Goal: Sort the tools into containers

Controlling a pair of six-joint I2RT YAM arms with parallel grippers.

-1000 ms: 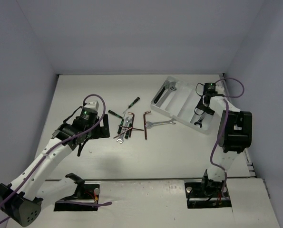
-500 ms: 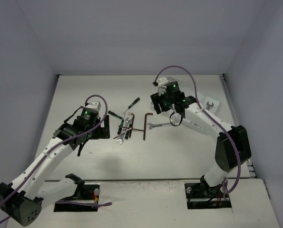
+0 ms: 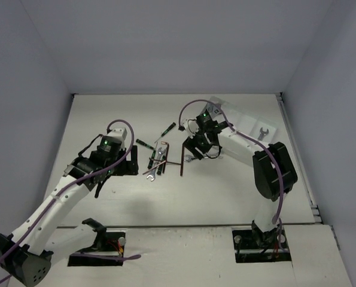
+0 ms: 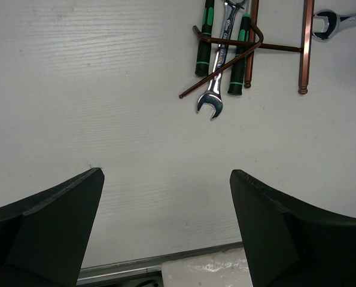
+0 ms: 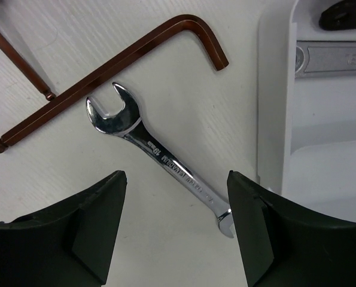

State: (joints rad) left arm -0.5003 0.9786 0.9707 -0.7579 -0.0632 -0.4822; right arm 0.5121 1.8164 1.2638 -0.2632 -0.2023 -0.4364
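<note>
My right gripper is open, low over a silver open-end wrench that lies on the table between its fingers. A reddish-brown hex key lies just beyond. The white tray is at the right, with the adjustable wrench in it. In the top view the right gripper is left of the tray, which also holds a small wrench. My left gripper is open and empty, short of a pile of a wrench, screwdrivers and hex keys.
The tool pile lies mid-table between the two grippers. Two more screwdrivers lie behind it. The right arm crosses over the tray and hides part of it. Grey walls close the table at the back and sides.
My right arm has swung left from the tray's right end to the wrench beside the tray's left edge. A wrench now lies in the tray. The left arm has barely moved.
</note>
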